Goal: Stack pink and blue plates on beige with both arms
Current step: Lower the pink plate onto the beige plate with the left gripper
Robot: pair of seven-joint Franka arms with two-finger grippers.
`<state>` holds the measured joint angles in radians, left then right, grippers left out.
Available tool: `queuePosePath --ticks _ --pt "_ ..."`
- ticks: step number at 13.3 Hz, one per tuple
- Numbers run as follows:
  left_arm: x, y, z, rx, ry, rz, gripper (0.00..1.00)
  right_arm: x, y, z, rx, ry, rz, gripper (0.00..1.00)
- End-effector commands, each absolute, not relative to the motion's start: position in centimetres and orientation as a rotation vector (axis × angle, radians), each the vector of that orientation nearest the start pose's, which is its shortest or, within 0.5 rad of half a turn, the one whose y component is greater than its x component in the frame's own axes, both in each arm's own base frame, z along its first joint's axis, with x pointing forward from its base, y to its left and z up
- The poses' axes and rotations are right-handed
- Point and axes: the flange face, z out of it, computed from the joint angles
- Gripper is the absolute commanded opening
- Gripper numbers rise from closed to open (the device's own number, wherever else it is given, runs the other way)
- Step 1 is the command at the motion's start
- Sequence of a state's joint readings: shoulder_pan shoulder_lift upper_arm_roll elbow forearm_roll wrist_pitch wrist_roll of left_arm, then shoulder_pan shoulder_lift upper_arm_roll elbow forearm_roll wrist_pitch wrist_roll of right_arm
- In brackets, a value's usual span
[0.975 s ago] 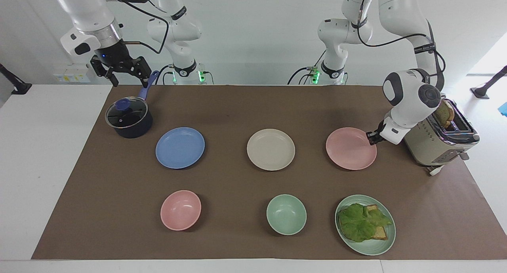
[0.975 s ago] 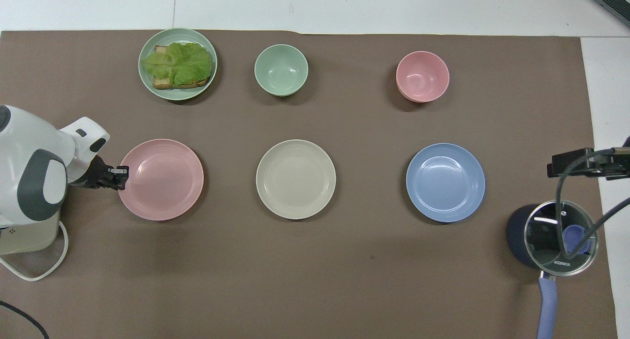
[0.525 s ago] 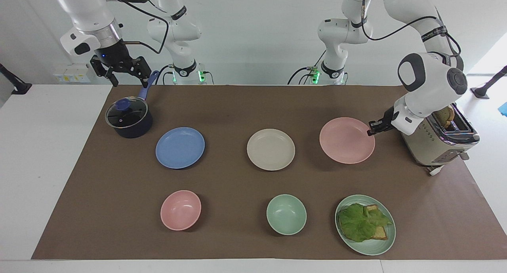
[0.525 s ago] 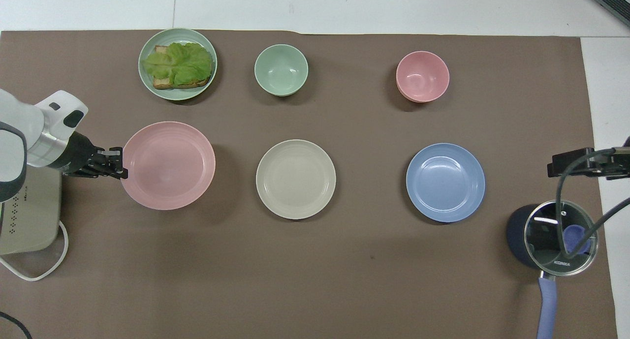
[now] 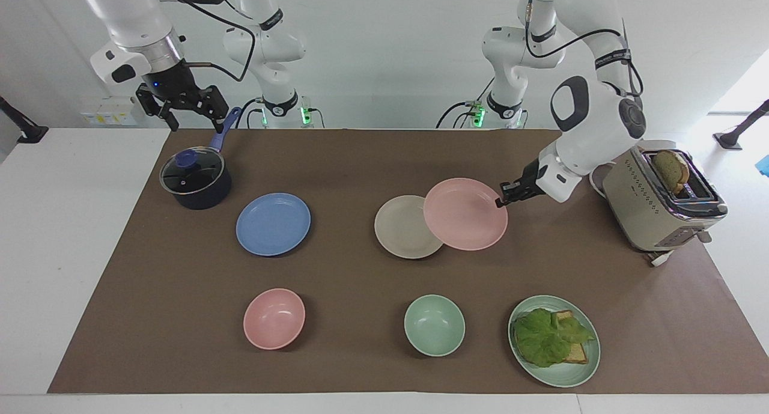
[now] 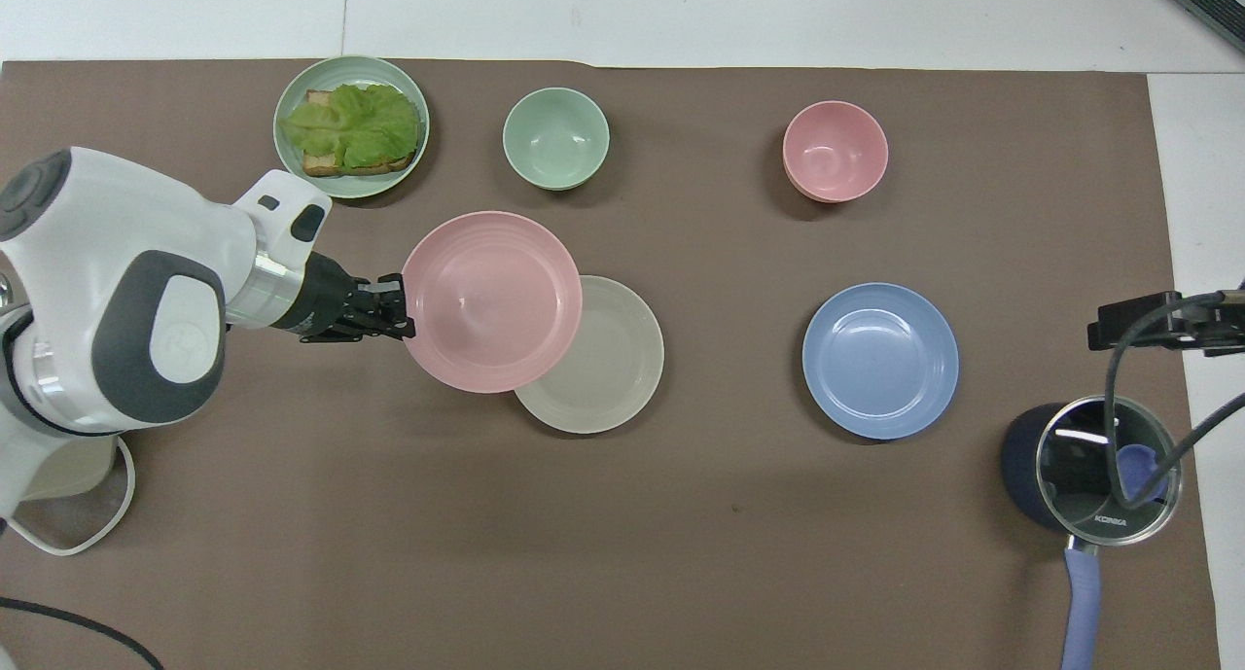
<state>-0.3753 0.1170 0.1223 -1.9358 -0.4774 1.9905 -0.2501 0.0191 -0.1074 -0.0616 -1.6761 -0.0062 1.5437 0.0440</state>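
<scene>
My left claw point(image 5: 500, 202) grips the round pale pink plate point(image 5: 465, 214) by its rim, raised, hiding part of the round cream-beige plate point(image 5: 401, 228). The round periwinkle blue plate point(image 5: 273, 223) lies beside the beige one, toward the right arm's end. My right claw point(image 5: 183, 110), splayed wide, waits over the desk's point(image 5: 360, 161) edge, mostly cropped overhead.

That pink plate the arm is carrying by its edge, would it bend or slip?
Probably stiff: the pink plate, pinched only at its rim by the left pincer, keeps its round shape above the beige plate. Likely light, since a rim grip carries it. The matte surface suggests little slip, though it could tilt.
</scene>
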Motion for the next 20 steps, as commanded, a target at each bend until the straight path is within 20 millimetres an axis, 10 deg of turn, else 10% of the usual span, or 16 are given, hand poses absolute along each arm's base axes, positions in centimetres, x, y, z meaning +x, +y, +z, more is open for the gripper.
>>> queuePosePath --ticks 1,5,14,16,20 --pt "53.6 -22.3 40.9 -3.512 -0.426 0.211 0.00 51.5 -3.6 61.8 -3.130 0.119 0.024 1.00" --pt "52.1 -27.2 37.1 -3.471 -0.444 0.228 0.00 51.7 -4.3 60.9 -3.126 0.146 0.014 1.00" --pt "51.1 -26.1 33.9 -3.434 -0.462 0.265 0.00 54.3 -4.2 51.3 -3.126 0.074 0.047 1.00" --pt "51.3 -26.0 34.0 -3.436 -0.466 0.259 0.99 55.1 -4.3 48.7 -3.125 0.065 0.049 1.00" --pt "51.4 -26.2 34.4 -3.428 -0.410 0.251 1.00 55.6 -4.3 44.4 -3.128 0.068 0.018 1.00"
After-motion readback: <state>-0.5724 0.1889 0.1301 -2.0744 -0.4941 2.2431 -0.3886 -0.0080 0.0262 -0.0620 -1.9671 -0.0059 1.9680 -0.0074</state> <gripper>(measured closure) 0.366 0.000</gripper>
